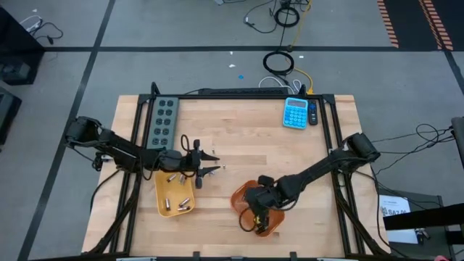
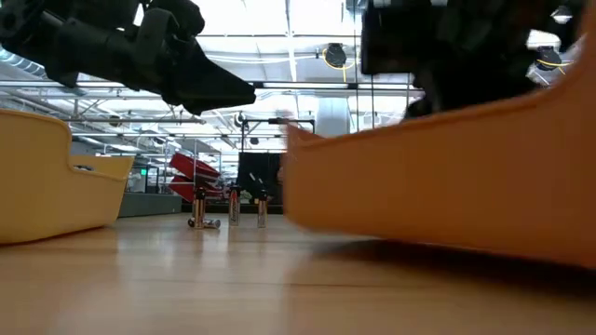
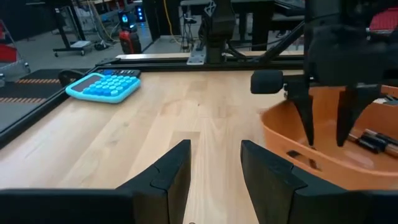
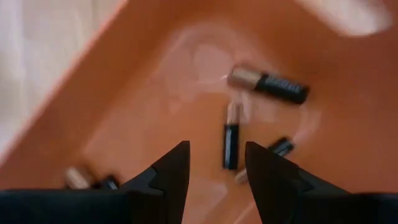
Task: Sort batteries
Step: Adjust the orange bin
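My right gripper (image 4: 214, 163) hangs directly over the orange tray (image 1: 243, 196), fingers parted and holding nothing; a slim battery (image 4: 231, 138) lies on the tray floor just ahead of the gap between my fingertips, a thicker battery (image 4: 268, 83) lies beyond it, and more sit off to either side. My left gripper (image 3: 212, 163) hovers over bare wood beside the yellow tray (image 1: 162, 205), fingers also apart and empty, pointing across the table toward my right arm. The yellow tray holds several batteries (image 1: 179, 202), and a few more batteries (image 2: 231, 207) stand or lie loose on the table, close to my left gripper. The step in hand appears to be a reach into the orange tray. To do it well, I judge that the right gripper should lift straight up until the fingertips clear the tray wall before travelling sideways, so the tray is not dragged. For the next pick, centre the fingers across a battery's short axis, since the round body will likely roll if pushed from one side. The surface is a pale wooden tabletop (image 1: 239, 138) in a dark metal frame; a blue calculator (image 1: 295, 112) and a grey power strip (image 1: 164, 119) lie along its far edge. Beyond is a workshop floor with coiled cables, striped floor tape and overhead lighting.
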